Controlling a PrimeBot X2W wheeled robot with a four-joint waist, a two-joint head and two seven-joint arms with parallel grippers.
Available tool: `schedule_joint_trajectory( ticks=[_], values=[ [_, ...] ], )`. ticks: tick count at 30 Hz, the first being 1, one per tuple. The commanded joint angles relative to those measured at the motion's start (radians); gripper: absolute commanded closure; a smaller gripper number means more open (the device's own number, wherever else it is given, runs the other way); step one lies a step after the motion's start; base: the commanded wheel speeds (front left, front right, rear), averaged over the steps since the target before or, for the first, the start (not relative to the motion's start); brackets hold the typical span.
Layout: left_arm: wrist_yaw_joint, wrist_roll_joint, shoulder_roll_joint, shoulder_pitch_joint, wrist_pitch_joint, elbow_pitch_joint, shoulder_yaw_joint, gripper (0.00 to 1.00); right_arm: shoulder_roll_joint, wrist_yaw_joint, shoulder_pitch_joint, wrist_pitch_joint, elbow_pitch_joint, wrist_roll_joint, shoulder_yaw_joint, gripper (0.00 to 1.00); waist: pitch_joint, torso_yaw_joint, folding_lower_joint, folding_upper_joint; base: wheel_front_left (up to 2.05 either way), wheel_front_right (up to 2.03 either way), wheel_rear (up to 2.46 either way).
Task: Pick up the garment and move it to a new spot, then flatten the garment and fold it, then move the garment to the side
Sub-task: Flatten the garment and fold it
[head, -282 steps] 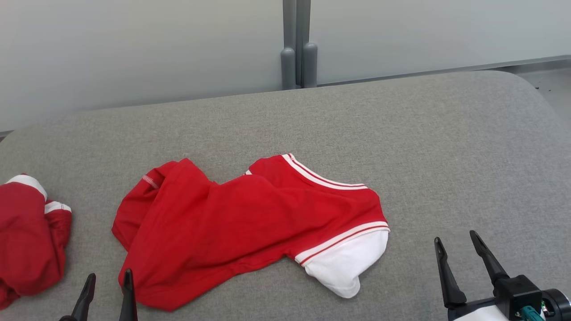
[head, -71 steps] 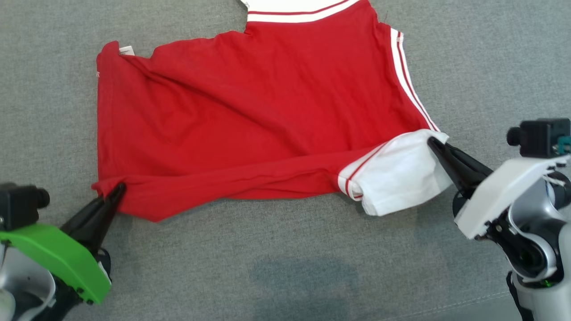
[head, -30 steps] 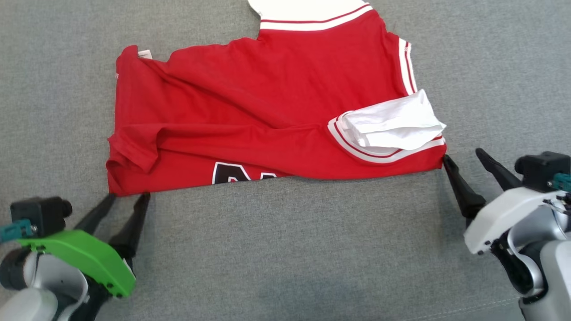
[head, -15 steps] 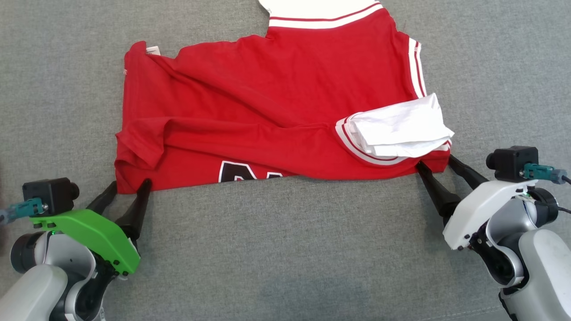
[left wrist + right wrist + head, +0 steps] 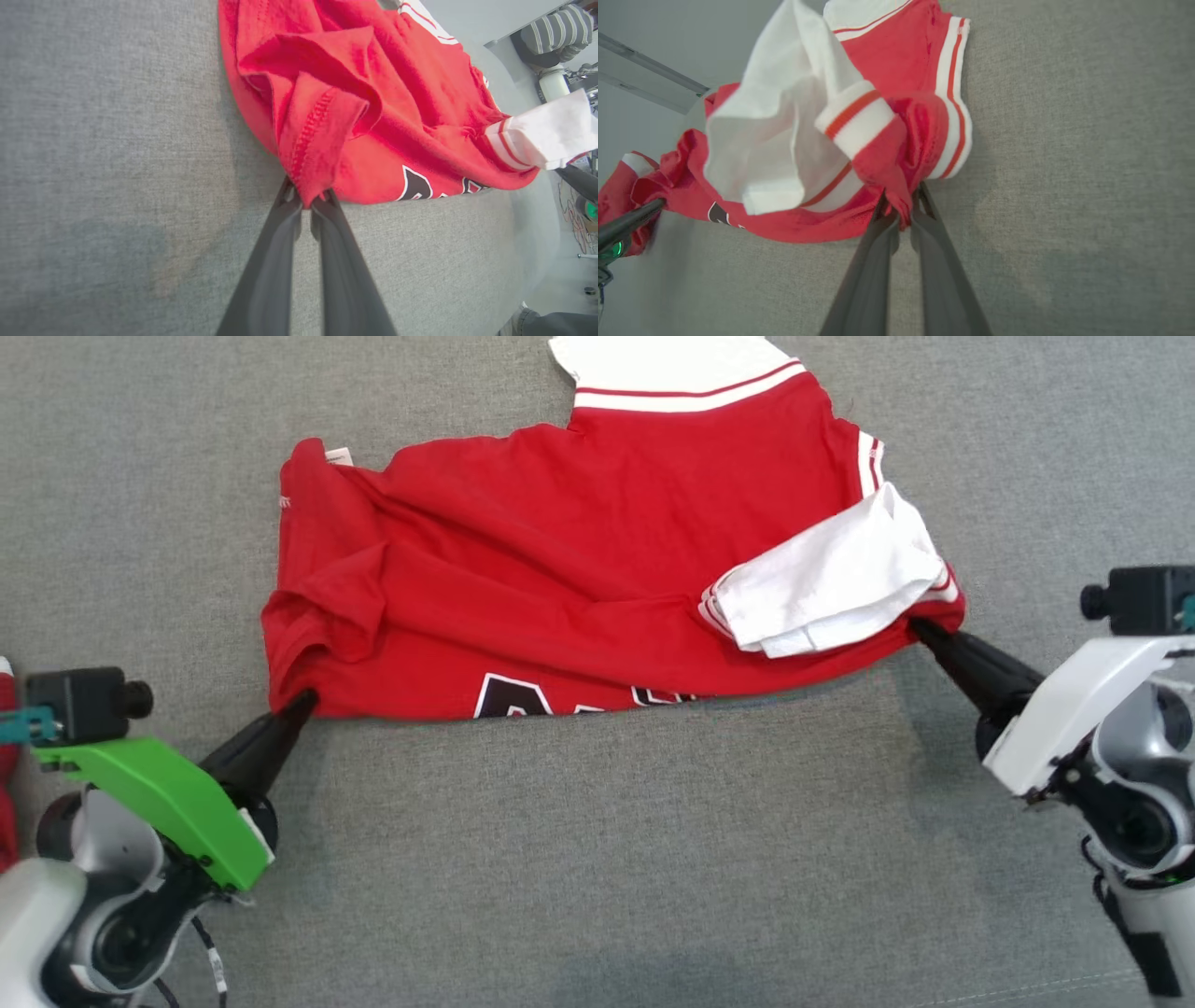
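Grey woven cloth covers the broad padded surface [image 5: 597, 859], and a few faint shadows are seen on it near the robot. The red garment [image 5: 579, 569] is laid across the far middle of this surface, rumpled, with its near edge raised slightly at both ends. A white sleeve [image 5: 831, 583] is folded back onto the red cloth at the right end, and black lettering [image 5: 523, 695] edged in white is seen along the near hem.

The left gripper [image 5: 304, 700] is pressed together on the garment's near left corner; in the left wrist view a bunched fold of hem [image 5: 310, 158] is pinched between the fingertips [image 5: 289, 200]. The right gripper [image 5: 918, 626] is likewise clamped on the near right corner, just under the white sleeve, where a tuck of red cloth is nipped between its fingers [image 5: 924, 205].

At the head view's left edge a strip of other red cloth [image 5: 7, 793] is seen. Beyond the surface's rounded edge, a pale floor [image 5: 565, 275] and a person's striped sleeve [image 5: 556, 32] are shown in the left wrist view. A plain pale wall [image 5: 668, 28] crossed by a grey rail [image 5: 644, 63] is shown in the right wrist view.
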Motion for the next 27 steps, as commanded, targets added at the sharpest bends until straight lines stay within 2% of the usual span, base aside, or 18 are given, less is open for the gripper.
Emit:
schedule_joint_trajectory(
  ticks=[1, 5, 8, 11, 14, 20, 27],
  values=[
    [-0.011, -0.034, 0.03, 0.001, 0.025, -0.029, 0.023, 1.0, -0.017, 0.0, -0.028, 0.059, -0.031, 0.043, -0.035, 1.0, -0.011, 0.0, 0.0, 0.0084, 0.0, 0.0, 0.0],
    [-0.003, -0.105, 0.126, -0.044, 0.109, -0.107, 0.089, 1.0, -0.023, 0.0, -0.105, 0.266, -0.083, 0.131, -0.152, 1.0, -0.03, 0.0, 0.0, 0.0084, 0.0, 0.0, 0.0],
    [0.016, -0.164, 0.177, -0.091, 0.179, -0.142, 0.136, 1.0, -0.008, 0.0, -0.197, 0.426, -0.076, 0.143, -0.251, 1.0, -0.039, 0.001, 0.0, 0.0084, 0.0, 0.0, 0.0],
    [0.038, -0.202, 0.206, -0.135, 0.22, -0.147, 0.173, 1.0, 0.034, 0.0, -0.287, 0.545, -0.062, 0.104, -0.328, 1.0, -0.044, 0.002, 0.0, 0.0084, 0.0, 0.0, 0.0],
    [0.043, -0.214, 0.214, -0.14, 0.228, -0.152, 0.181, 1.0, 0.066, 0.0, -0.312, 0.604, -0.067, 0.067, -0.358, 1.0, -0.045, -0.001, 0.0, 0.0084, 0.0, 0.0, 0.0],
    [0.038, -0.233, 0.196, 0.022, 0.166, -0.2, 0.18, 1.0, 0.154, 0.0, -0.172, 0.758, -0.153, 0.013, -0.402, 1.0, -0.039, -0.007, 0.0, 0.0084, 0.0, 0.0, 0.0],
    [0.029, -0.184, 0.182, 0.29, 0.033, -0.28, 0.152, 1.0, 0.214, 0.0, 0.075, 0.824, -0.284, 0.022, -0.458, 1.0, -0.025, -0.007, 0.0, 0.0084, 0.0, 0.0, 0.0]
  ],
)
